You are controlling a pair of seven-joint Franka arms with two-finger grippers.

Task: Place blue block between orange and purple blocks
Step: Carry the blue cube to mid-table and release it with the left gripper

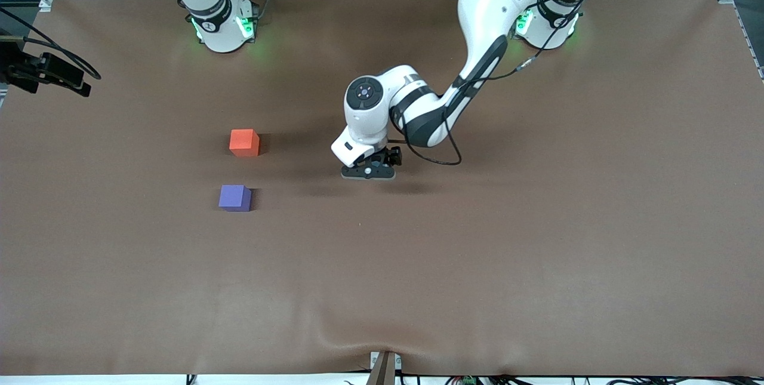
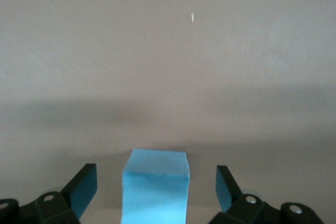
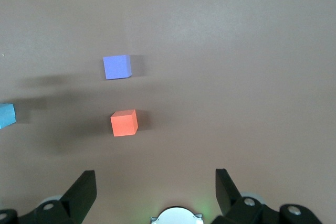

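The blue block (image 2: 156,187) stands on the brown table between the open fingers of my left gripper (image 2: 155,182), with a gap on each side. In the front view the left gripper (image 1: 368,173) is low over the table's middle and hides the block. The orange block (image 1: 244,142) and the purple block (image 1: 234,197) sit toward the right arm's end, the purple one nearer the front camera, with a gap between them. My right gripper (image 3: 155,182) is open and empty, high up near its base. Its view shows the orange block (image 3: 124,123), the purple block (image 3: 116,67) and the blue block's edge (image 3: 6,115).
My black right gripper (image 1: 48,71) juts over the table edge at the right arm's end. The two arm bases (image 1: 224,27) (image 1: 546,24) stand along the table's back edge. The brown cloth (image 1: 382,289) ripples at the edge nearest the front camera.
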